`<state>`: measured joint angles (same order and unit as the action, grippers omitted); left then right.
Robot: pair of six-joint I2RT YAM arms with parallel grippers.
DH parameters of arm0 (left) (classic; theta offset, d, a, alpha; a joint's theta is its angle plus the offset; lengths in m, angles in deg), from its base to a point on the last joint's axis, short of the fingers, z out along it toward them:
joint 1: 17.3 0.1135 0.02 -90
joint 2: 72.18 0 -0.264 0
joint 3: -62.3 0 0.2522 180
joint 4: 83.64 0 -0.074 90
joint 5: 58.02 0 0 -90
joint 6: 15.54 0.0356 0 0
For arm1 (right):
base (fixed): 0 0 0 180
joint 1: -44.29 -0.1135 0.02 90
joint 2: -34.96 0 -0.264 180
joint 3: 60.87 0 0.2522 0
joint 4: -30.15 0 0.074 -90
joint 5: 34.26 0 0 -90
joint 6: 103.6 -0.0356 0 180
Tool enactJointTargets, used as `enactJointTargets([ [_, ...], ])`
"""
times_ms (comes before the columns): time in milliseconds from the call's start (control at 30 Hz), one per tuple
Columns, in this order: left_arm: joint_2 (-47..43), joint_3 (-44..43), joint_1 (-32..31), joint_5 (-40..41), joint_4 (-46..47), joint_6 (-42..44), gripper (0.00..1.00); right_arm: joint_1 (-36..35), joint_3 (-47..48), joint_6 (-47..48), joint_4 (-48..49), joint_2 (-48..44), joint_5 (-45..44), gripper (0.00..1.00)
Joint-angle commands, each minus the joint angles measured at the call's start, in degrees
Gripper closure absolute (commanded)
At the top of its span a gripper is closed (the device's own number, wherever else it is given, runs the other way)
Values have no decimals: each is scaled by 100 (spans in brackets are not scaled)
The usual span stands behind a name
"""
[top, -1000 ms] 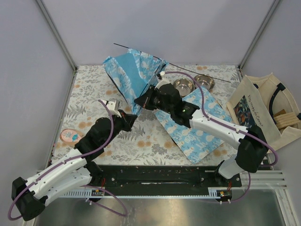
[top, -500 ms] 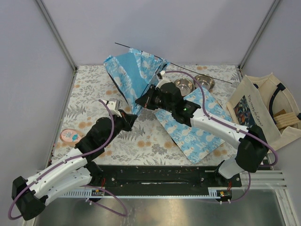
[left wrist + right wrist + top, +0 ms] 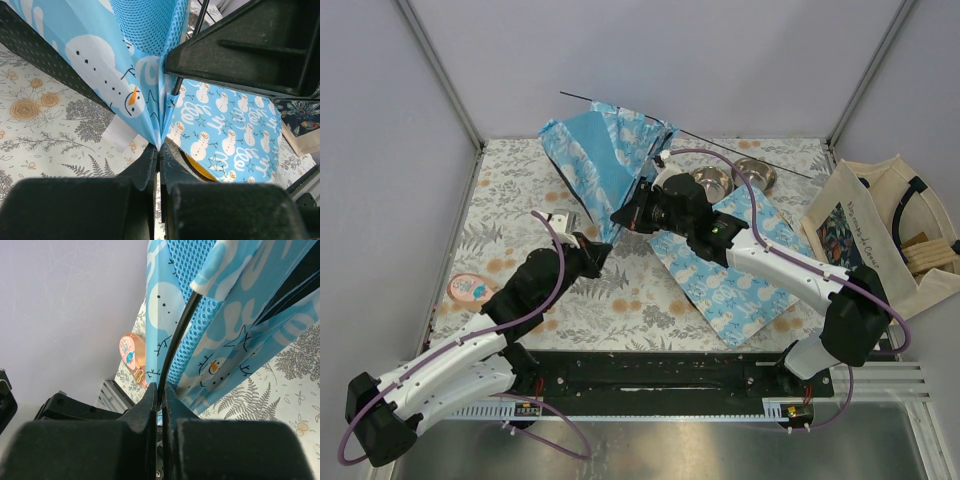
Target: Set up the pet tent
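Holding the half-folded tent at two spots close together, the arms look to be in the middle of the opening-out step. The tent is at the back of the table, its blue snowman fabric gathered in pleats that narrow to a point at its near end. It is leaning rather than standing, and no doorway or floor shape shows.

The left gripper is at that near point, with its jaws pressed together on a pinch of the printed fabric. The right gripper is just to the right of the point and a little farther back. Its jaws are clamped on a thin black pole where the pole runs beside the tent's mesh panel. In the overhead view a long pole sticks out past the tent's top on both sides.

A flat mat of matching print lies just right of the tent, under the right arm. Two metal bowls sit to the tent's right, by the mat's far corner. A cloth bag stands well apart, farther right.

Judging from this, the pleats need to be drawn apart next. One gripper would anchor its hold while the other carries its hold away, so the pole can bow and stretch the panels. Both holds are narrow, so a slow, steady pull seems wise. A quick tug could slip the fabric or the pole free. The bowls are close enough that a swinging pole end might knock them.
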<state>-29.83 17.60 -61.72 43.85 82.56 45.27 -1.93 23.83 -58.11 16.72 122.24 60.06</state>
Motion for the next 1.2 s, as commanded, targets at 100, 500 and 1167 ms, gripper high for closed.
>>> enactJointTargets([
  [100,-60,246,-163,-625,-2247,63,100,1299,439,777,1390,-282,-2577,100],
  [500,63,44,-163,-1398,-1799,335,100,1098,-159,716,1759,-133,-1899,100],
  [1167,406,-79,-163,-1820,-1438,405,100,711,-573,154,1302,-256,-1196,88],
])
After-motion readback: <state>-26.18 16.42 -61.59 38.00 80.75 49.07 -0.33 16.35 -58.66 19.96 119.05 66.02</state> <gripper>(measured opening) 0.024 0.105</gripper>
